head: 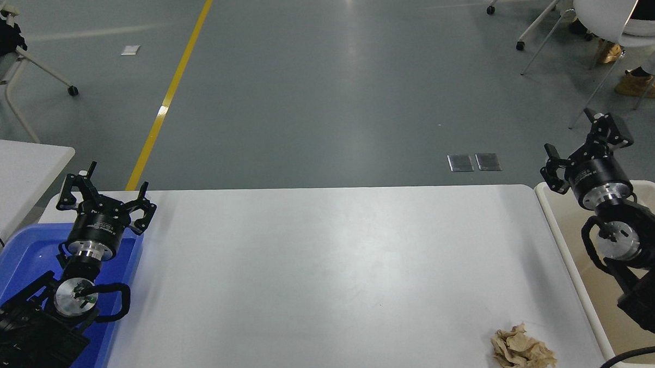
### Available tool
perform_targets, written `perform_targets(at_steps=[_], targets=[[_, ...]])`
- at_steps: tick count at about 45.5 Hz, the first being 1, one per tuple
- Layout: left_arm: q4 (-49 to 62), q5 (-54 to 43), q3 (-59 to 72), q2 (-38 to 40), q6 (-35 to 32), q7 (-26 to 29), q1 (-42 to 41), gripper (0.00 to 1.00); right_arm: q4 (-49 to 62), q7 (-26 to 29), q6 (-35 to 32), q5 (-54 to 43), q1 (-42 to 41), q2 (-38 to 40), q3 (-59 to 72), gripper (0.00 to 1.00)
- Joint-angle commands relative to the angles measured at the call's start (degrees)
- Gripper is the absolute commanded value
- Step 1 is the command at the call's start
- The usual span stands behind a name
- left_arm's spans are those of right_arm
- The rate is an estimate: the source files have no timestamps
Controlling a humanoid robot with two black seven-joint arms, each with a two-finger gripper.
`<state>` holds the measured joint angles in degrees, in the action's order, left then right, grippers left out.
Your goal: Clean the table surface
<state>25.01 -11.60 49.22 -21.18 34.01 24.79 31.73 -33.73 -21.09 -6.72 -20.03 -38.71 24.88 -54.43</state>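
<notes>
**Crumpled paper on the white tabletop, both grippers raised at its edges**

In the head view, the large, smooth, matte white rectangular tabletop (pixel 330 271) is seen filling the lower centre of the picture, between a blue plastic bin (pixel 14 260) at its left edge and a shallow cream-white plastic tray (pixel 552 219) at its right edge. A crumpled ball of light brown paper (pixel 521 350) is found lying on the tabletop near its front right corner, just beside the tray's rim and well apart from both grippers.

The black left gripper (pixel 105 190) is held above the far end of the blue bin, at the tabletop's far left corner; its jaws are spread wide and nothing is held between them. The black right gripper (pixel 586 141) is raised over the far end of the cream-white tray, beyond the tabletop's far right corner; its jaws are likewise spread wide and empty.

Behind the tabletop, grey floor with a yellow painted line (pixel 166 97) is seen, and a white chair (pixel 604 5) stands at the upper right.
</notes>
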Motion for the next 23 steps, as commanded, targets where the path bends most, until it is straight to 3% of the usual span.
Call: perform_targets(at_steps=[1,12,23], targets=[[0.04,0.0,0.0,0.0,0.0,0.0,0.0,1.0,-0.02,0.0,-0.13,0.86,-2.69,4.39,6.0,0.98],[-0.05,0.0,0.0,0.0,0.0,0.0,0.0,1.0,-0.55,0.0,-5.31,-0.27,-8.04,10.62,17.84,0.98],[0.04,0.0,0.0,0.0,0.0,0.0,0.0,1.0,-0.81,0.0,-10.32,-0.63,-22.45,17.04,59.05,0.98]])
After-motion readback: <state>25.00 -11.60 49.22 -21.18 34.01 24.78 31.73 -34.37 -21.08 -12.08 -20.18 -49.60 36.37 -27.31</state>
